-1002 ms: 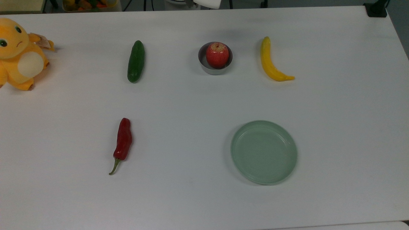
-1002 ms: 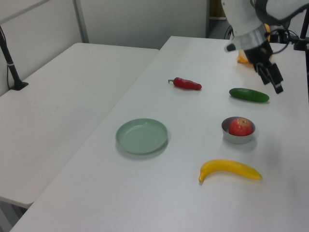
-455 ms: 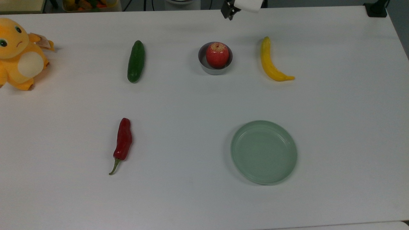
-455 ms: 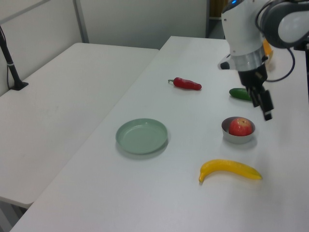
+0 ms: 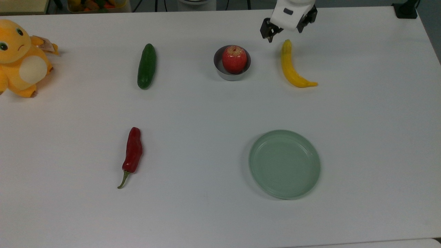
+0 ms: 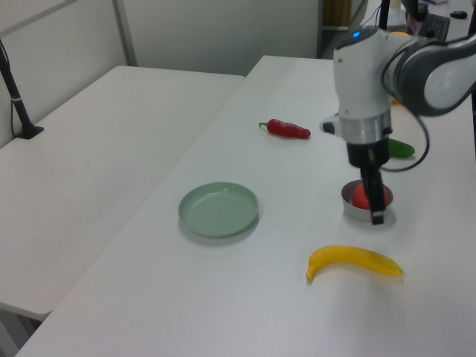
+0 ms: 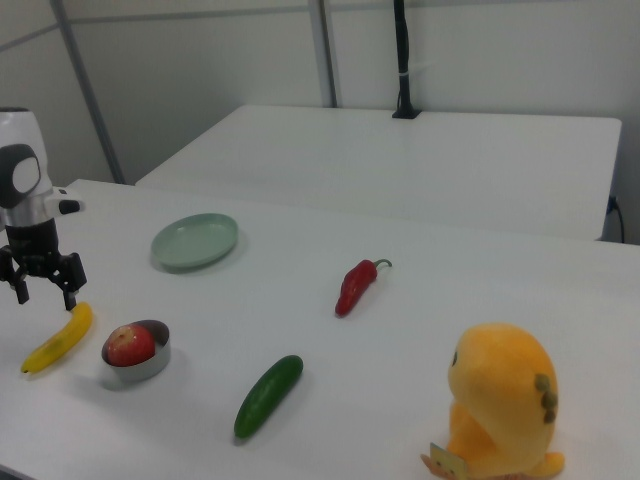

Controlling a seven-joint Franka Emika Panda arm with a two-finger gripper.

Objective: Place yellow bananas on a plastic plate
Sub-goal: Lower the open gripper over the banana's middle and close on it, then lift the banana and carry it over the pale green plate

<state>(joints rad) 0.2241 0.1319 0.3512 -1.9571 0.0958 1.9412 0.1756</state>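
1. Black-fingered hand (image 5: 285, 32) on a white arm: fingers spread wide apart, nothing held between them. In the top view it sits just above the upper end of the yellow bananas (image 5: 291, 65); in the right view the hand (image 7: 41, 283) hangs above that same end, clear of the fruit.
2. The yellow bananas: one curved fruit lying flat on the white counter (image 5: 206, 110), untouched. In the left view it lies in the foreground (image 6: 355, 261), nearer the camera than the hand (image 6: 375, 210).
3. Grey bowl (image 5: 232, 73) holding a red apple (image 5: 234, 59): just to the top view's left of the bananas, apart from them. In the left view the fingers cross in front of the bowl.
4. Plastic plate (image 5: 284, 164): pale green, nothing in it, well below the bananas in the top view and well apart from the hand.
5. Green cucumber (image 5: 146, 66): further to the top view's left of the bowl, lying alone.
6. Red chilli pepper (image 5: 132, 153): below the cucumber in the top view.
7. Orange plush toy (image 5: 21, 58): at the top view's far left edge.
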